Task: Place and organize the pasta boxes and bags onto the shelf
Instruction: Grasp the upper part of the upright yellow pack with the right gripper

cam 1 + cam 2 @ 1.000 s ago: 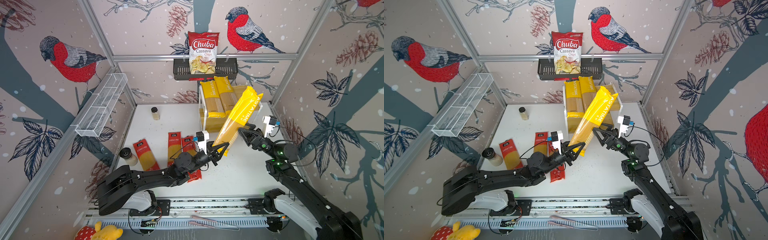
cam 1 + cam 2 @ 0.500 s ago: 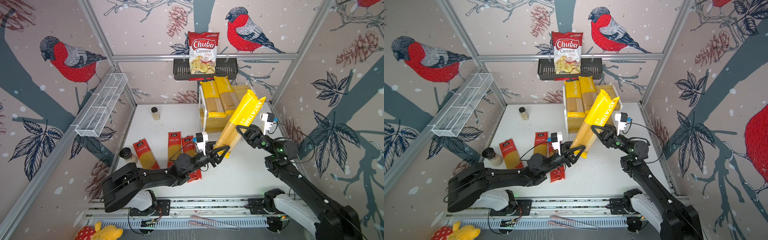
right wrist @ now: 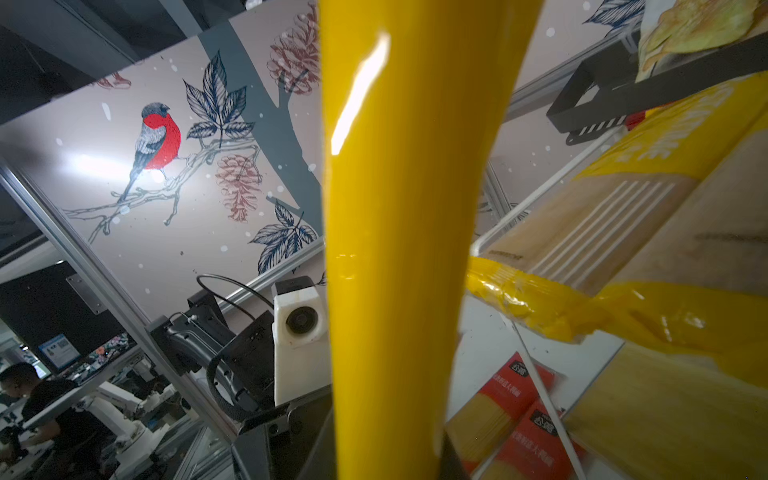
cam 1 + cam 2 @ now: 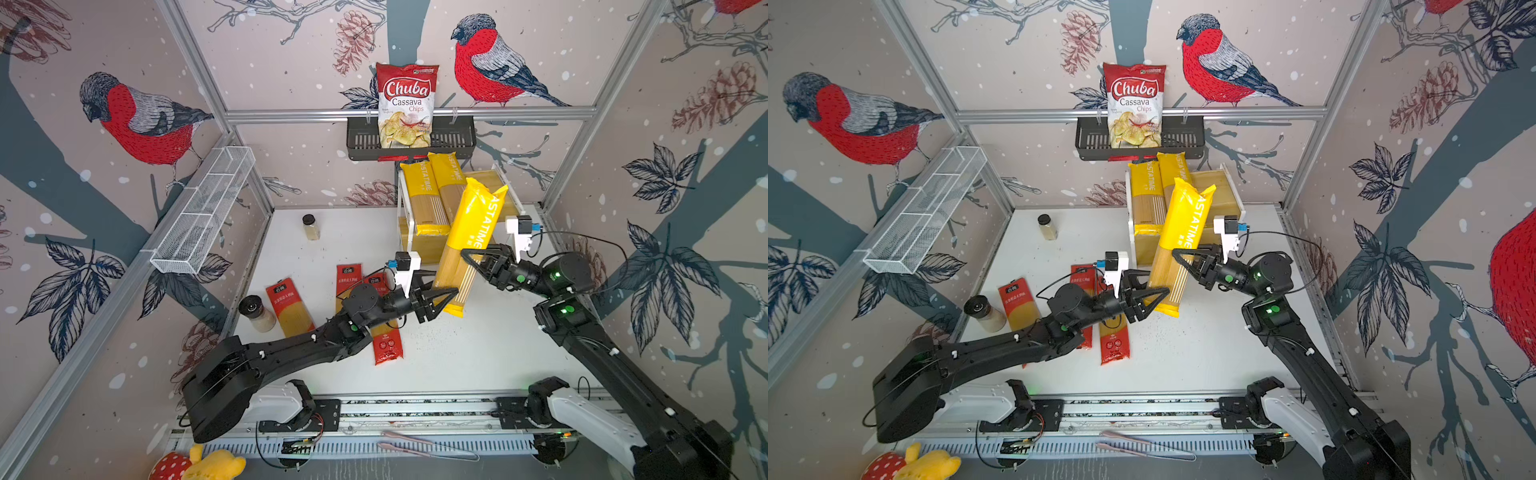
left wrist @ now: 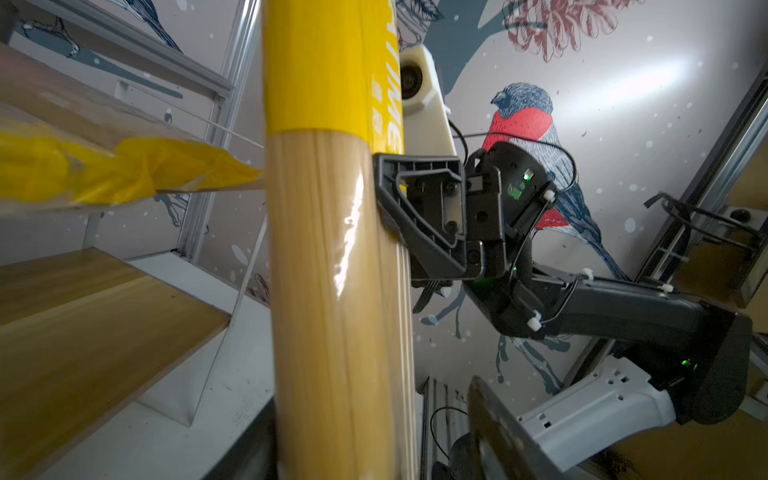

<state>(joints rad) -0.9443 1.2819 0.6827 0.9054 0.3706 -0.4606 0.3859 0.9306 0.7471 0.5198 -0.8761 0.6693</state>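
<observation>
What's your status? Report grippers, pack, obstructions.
Right gripper shut on yellow pack, tilted before shelf. Left gripper open around its lower end. Two other yellow packs on shelf's top board.

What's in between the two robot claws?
A yellow pasta pack, leaning toward the shelf. The right gripper pinches its middle; the left gripper has its jaws open around the lower end. Both top views show it.

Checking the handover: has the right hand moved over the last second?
Yes. The right hand moved left toward the shelf, closing on the yellow pack.
</observation>
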